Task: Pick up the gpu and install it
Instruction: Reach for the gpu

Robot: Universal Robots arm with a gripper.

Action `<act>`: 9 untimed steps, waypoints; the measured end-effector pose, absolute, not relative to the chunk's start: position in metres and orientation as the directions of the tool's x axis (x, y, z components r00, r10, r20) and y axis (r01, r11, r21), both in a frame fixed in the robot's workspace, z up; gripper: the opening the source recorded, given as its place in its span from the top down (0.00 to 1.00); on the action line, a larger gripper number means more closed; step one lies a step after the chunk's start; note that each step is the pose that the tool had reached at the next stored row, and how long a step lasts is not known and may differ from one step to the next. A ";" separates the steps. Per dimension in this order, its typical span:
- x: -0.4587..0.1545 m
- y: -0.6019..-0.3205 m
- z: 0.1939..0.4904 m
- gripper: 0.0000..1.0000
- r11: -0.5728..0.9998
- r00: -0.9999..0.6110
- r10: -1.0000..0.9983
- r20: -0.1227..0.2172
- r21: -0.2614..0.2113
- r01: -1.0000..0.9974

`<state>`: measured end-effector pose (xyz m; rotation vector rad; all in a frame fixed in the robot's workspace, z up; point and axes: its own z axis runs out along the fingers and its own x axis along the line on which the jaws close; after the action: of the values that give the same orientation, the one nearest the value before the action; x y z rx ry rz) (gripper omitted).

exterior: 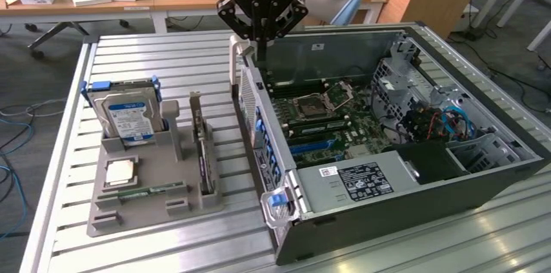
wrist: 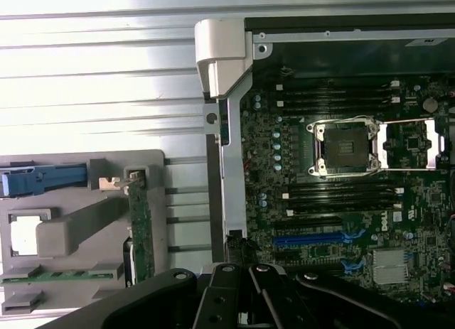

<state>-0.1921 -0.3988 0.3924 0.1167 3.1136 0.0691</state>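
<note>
Gripper closed on nothing — gpu stands edge-up at its seven o'clock, exterior view; light, stiff, probably fragile — grip the bare top edge.

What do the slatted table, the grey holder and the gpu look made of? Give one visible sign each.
The slatted table: probably aluminium, bare; pale brushed sheen.
The grey holder: likely plastic, matte; uniform dull grey, moulded slots.
The gpu: green circuit board, fibreglass laminate presumably, with a shiny metal end bracket.
</note>
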 end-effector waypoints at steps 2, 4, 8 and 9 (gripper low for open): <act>-0.192 -0.399 0.392 0.89 0.996 -0.997 0.075 -0.023 0.045 0.074; -0.192 -0.399 0.392 0.89 0.996 -0.997 0.075 -0.023 0.045 0.074; -0.193 -0.399 0.392 0.89 0.996 -0.997 0.075 -0.023 0.045 0.074; -0.193 -0.399 0.392 0.89 0.996 -0.997 0.075 -0.023 0.045 0.074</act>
<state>-0.1932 -0.3988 0.3923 0.1166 3.1137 0.0690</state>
